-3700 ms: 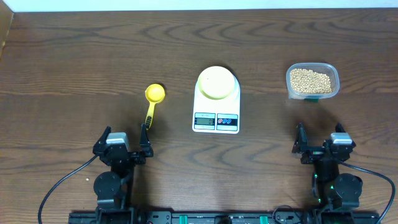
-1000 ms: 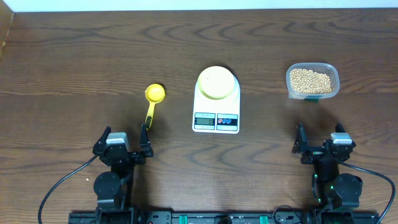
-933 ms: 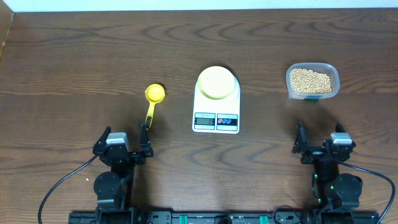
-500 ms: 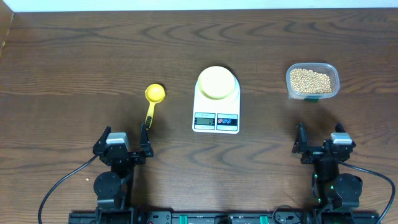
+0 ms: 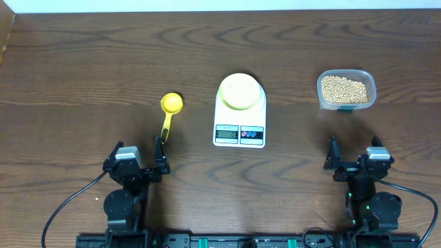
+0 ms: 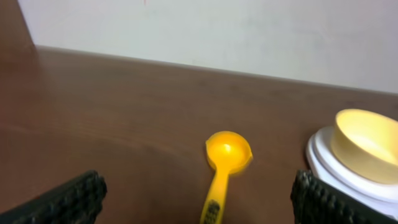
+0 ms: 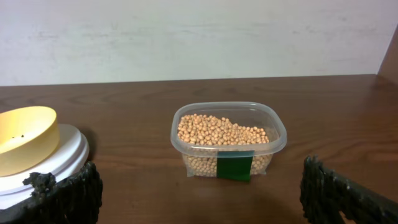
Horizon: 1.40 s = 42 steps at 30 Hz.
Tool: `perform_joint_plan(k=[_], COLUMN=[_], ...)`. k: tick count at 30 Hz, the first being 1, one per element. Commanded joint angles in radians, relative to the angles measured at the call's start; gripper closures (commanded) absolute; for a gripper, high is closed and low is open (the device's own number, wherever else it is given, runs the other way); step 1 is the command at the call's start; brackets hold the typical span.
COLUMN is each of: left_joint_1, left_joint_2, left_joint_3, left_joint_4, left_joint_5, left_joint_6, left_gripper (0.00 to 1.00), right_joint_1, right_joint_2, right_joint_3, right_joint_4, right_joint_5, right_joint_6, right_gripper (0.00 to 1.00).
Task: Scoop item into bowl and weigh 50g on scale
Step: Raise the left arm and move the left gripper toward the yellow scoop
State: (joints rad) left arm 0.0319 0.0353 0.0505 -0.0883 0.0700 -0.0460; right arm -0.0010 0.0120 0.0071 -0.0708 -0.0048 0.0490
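Looks like the very first step: nothing is scooped yet. The left gripper (image 5: 136, 156) and the right gripper (image 5: 358, 157) are parked at the near edge of the dark wooden table (image 5: 83, 69), jaws spread wide, nothing held in either.

The small round tan beans (image 5: 343, 89) are all heaped in the clear rounded-square plastic tub (image 7: 229, 106) at the far right, straight ahead of the right gripper but well apart from it. The pale yellow-green round bowl (image 5: 240, 91) is already set on the white rectangular digital scale (image 5: 239, 135) in the middle. Apart from a dark speck or two, it looks empty.

The yellow plastic measuring scoop (image 5: 168, 116) is laid left of the scale, cup away, handle end just beside the left gripper's inner finger. So a pickup by the handle is probably called for next. It's a low, flat thing, so the fingers would need to be brought right down to the wood and lined up across it. After that the beans are a long reach across, past the scale.
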Motion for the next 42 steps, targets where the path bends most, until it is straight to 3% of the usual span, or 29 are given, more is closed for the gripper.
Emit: perform_joint_plan(k=[1, 7, 16, 20, 33, 35, 39, 42], left_joint_1=[0.000, 0.000, 0.000, 0.000, 0.000, 0.000, 0.000, 0.000], left_joint_2=[0.043, 0.259, 0.761, 0.906, 1.152, 1.176, 1.228, 1.286], left_joint_3=[0.103, 0.374, 0.803, 0.866, 0.865, 0.863, 0.854, 0.853], left_joint_4=[-0.066, -0.276, -0.619, -0.692, -0.662, -0.618, -0.550, -0.528], left_joint_5=[0.079, 0.093, 0.193, 0.193, 0.192, 0.192, 0.192, 0.191], left_joint_6=[-0.035, -0.038, -0.038, -0.039, -0.026, -0.023, -0.023, -0.022], left_gripper=[0.02, 0.02, 0.02, 0.02, 0.03, 0.31, 0.46, 0.48], right_joint_1=[-0.003, -0.003, -0.003, -0.003, -0.003, -0.003, -0.003, -0.003], right_joint_2=[-0.003, -0.003, -0.003, -0.003, -0.003, -0.003, -0.003, -0.003], right_joint_3=[-0.002, -0.002, -0.002, -0.002, -0.002, -0.002, -0.002, -0.002], right_joint_4=[-0.004, -0.004, -0.004, -0.004, -0.004, -0.004, -0.004, -0.004], right_joint_5=[-0.002, -0.002, -0.002, -0.002, -0.002, -0.002, -0.002, -0.002], right_joint_6=[0.014, 0.014, 0.014, 0.014, 0.014, 0.014, 0.014, 0.014], right_gripper=[0.01, 0.01, 0.01, 0.01, 0.01, 0.01, 0.01, 0.01])
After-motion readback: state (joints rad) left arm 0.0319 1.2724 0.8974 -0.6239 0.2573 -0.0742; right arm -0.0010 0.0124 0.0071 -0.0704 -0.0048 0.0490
